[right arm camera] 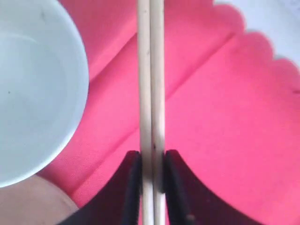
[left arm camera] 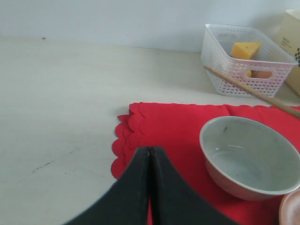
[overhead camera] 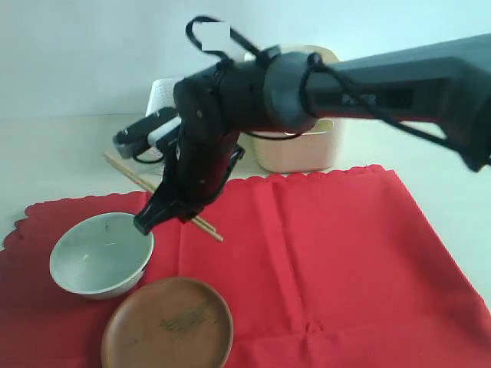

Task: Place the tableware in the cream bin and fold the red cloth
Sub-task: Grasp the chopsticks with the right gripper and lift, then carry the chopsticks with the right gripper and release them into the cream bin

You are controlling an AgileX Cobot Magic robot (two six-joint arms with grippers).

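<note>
Two wooden chopsticks (right arm camera: 151, 70) hang side by side above the red cloth (right arm camera: 225, 117), and my right gripper (right arm camera: 152, 157) is shut on them, one finger on each side. In the exterior view that gripper (overhead camera: 157, 215) reaches across to the left, just by the rim of the pale bowl (overhead camera: 100, 257). The chopsticks (overhead camera: 130, 175) slant in the air above the cloth (overhead camera: 330, 261). The brown wooden plate (overhead camera: 167, 326) lies in front of the bowl. The cream bin (overhead camera: 299, 149) stands behind the arm. My left gripper (left arm camera: 150, 151) is shut and empty over the cloth's scalloped edge (left arm camera: 126, 140).
A white perforated basket (left arm camera: 243, 70) holding a yellow cheese wedge (left arm camera: 246, 49) stands beside the cream bin (left arm camera: 293, 42). The right arm's dark body (overhead camera: 368, 84) spans the upper middle of the exterior view. Bare table (left arm camera: 56, 108) lies left of the cloth.
</note>
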